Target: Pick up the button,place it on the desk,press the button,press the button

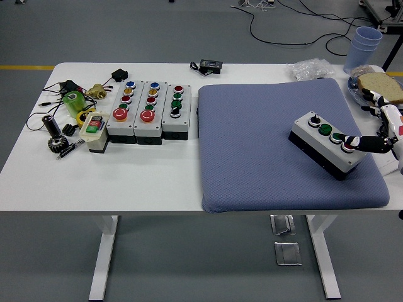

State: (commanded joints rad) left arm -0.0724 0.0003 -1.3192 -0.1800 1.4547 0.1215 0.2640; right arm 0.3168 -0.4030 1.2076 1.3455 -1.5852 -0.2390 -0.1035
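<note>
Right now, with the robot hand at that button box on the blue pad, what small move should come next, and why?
Probably a short push straight down. The right robot hand has one finger stretched to the green button beside the red one at the near end of the button box, which sits on the blue pad.

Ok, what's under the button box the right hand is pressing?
The button box lies on the blue-grey pad, which covers the white table there. The right hand has a fingertip at the green button beside its red one. The pad directly beneath the box is hidden.
</note>
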